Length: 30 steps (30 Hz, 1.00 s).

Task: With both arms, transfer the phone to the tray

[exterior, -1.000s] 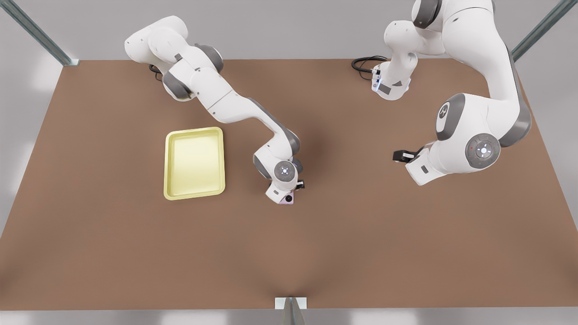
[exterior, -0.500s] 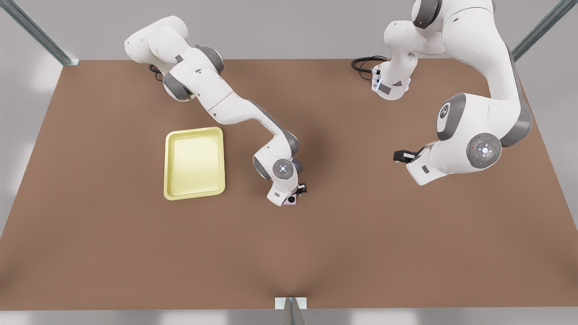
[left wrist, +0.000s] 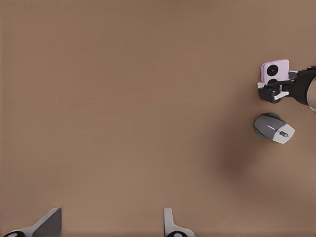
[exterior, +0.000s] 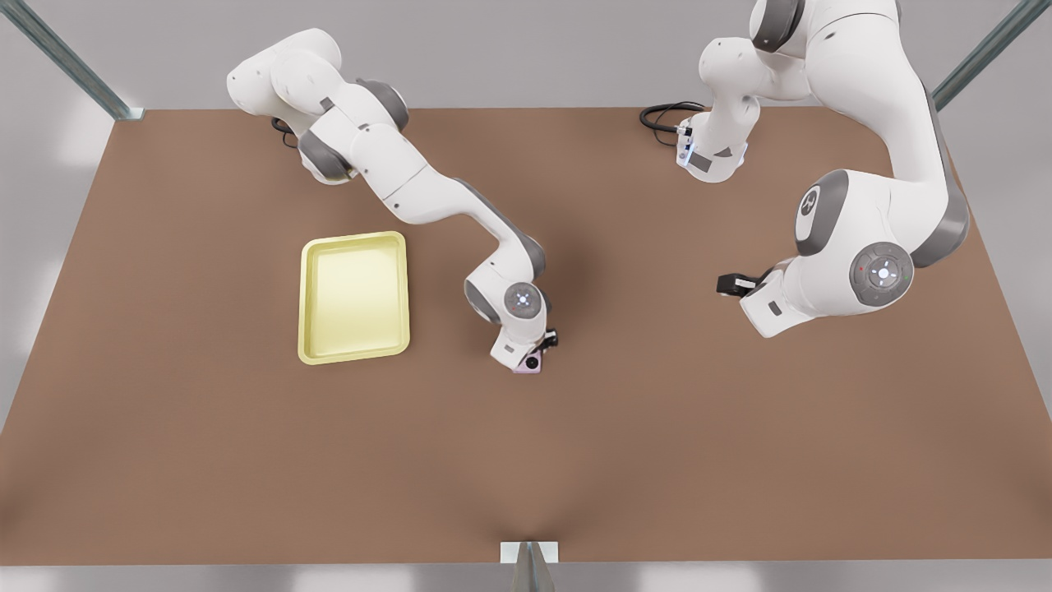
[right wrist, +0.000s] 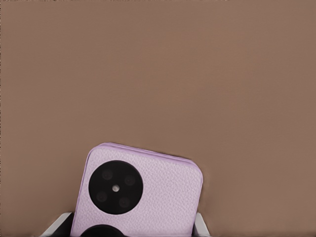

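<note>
The pale pink phone lies low over the brown table's middle, right of the pale yellow tray in the front view. My right gripper is down on it, and in the right wrist view its fingertips press against both sides of the phone, so it is shut on the phone. The left wrist view shows the phone and the right gripper from afar. My left gripper waits at the front view's right, with its fingers spread open over bare table.
A grey and black computer mouse rests on the table close beside the right gripper, under that arm. A black cable coils at the table's far edge. Metal frame posts stand at the edges.
The right arm's wrist has shifted slightly toward the front view's right, and the phone's visible end has moved with it. The left arm has stayed still.
</note>
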Each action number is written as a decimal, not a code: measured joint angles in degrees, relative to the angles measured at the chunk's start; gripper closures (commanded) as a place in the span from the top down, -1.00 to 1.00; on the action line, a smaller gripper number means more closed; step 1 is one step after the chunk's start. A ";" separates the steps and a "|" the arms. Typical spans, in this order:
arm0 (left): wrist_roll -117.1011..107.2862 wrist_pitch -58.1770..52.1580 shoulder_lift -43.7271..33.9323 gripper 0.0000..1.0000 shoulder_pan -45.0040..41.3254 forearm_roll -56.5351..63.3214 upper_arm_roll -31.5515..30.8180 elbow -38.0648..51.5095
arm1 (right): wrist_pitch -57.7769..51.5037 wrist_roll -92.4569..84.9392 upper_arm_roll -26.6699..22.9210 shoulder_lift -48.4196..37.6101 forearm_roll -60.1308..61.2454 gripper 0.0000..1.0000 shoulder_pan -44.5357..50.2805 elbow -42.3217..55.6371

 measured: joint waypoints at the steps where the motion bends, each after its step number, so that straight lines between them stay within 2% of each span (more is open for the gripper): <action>1: 0.01 0.00 0.02 1.00 0.01 0.00 0.00 0.00 | 0.00 0.02 0.01 0.00 0.05 0.63 0.00 0.06; 2: 0.02 0.01 0.00 1.00 0.01 0.00 0.00 0.00 | 0.01 0.04 0.00 -0.01 0.11 0.58 0.00 0.13; 5: 0.05 0.01 0.00 1.00 0.01 -0.03 0.00 0.00 | 0.00 0.01 -0.22 -1.61 0.17 0.63 -0.78 0.37; 9: 0.08 0.09 0.00 1.00 0.00 -0.01 0.00 0.00 | -2.50 -1.07 -0.11 -10.55 0.12 0.63 -7.19 -3.54; 12: 0.09 0.20 0.02 1.00 0.01 0.01 0.00 0.00 | -3.62 -3.24 0.00 -20.42 0.17 0.57 -14.29 -15.59; 17: 0.12 0.30 0.05 1.00 0.01 0.02 0.00 0.00 | 0.35 -10.15 0.05 -38.15 0.28 0.57 -30.69 -42.68; 19: 0.13 0.32 0.05 1.00 0.01 0.01 0.00 0.00 | 3.39 -13.51 0.03 -45.41 0.44 0.57 -34.48 -54.43; 22: 0.14 0.34 0.05 1.00 0.01 0.02 0.00 0.00 | 7.24 -18.26 -0.03 -53.00 0.93 0.58 -36.12 -66.20; 26: 0.14 0.36 0.04 1.00 0.01 0.02 0.00 0.00 | 11.89 -23.86 0.10 -52.56 4.44 0.65 -35.36 -71.35; 27: 0.12 0.36 -0.01 1.00 0.01 0.02 0.00 0.00 | 13.03 -25.01 0.14 -51.69 4.86 1.00 -35.16 -71.83; 30: 0.03 0.18 -0.60 1.00 0.04 -0.03 -0.32 2.74 | 15.36 -28.04 0.28 -50.54 5.60 1.00 -35.15 -71.89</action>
